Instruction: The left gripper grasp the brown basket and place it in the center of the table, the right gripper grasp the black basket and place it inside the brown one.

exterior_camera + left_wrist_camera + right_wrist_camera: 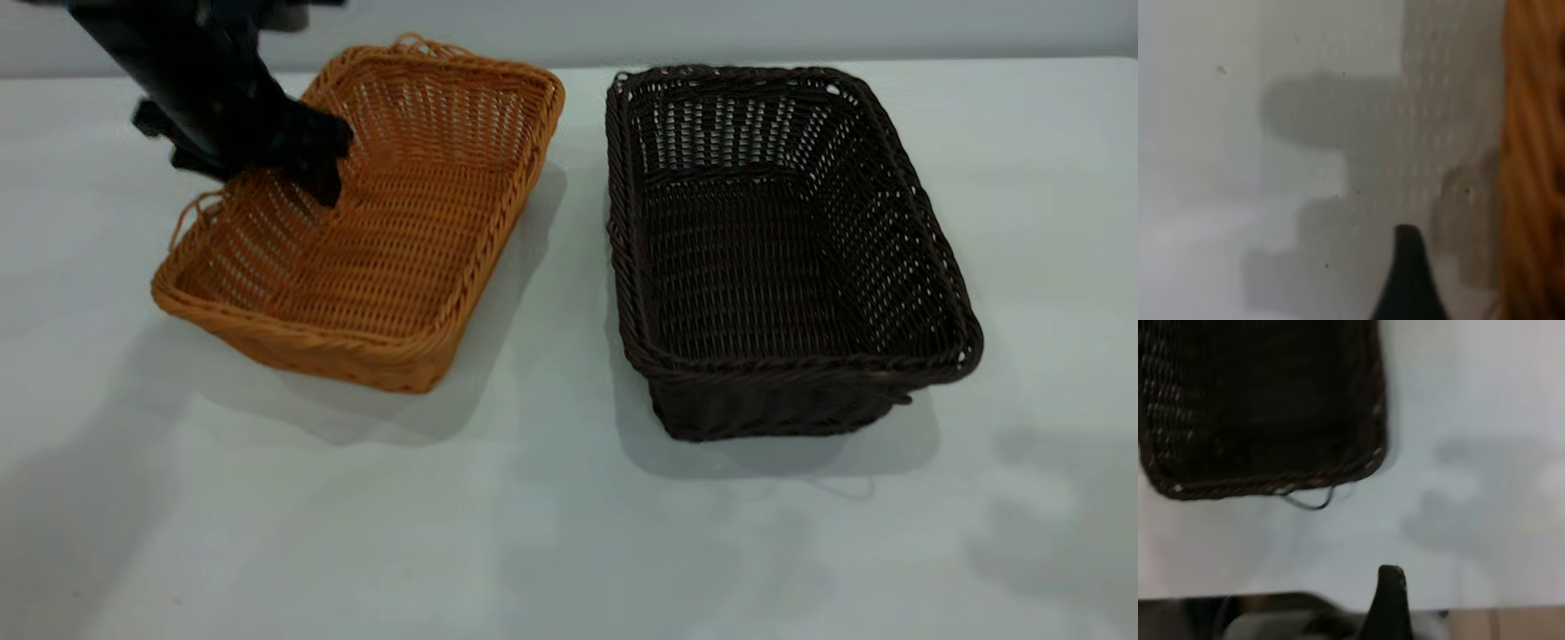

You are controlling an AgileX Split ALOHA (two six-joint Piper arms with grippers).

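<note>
The brown basket stands on the left half of the white table, turned at an angle. My left gripper straddles the basket's left long rim, one finger inside the basket and one outside. In the left wrist view the outer finger stands apart from the orange wall, so the jaws are open around the rim. The black basket stands on the right half of the table. The right wrist view shows the black basket's near end from above, with my right gripper held back from it over the table's edge.
A gap of bare table separates the two baskets. A thin loose strand hangs from the black basket's rim. The table's front edge shows in the right wrist view.
</note>
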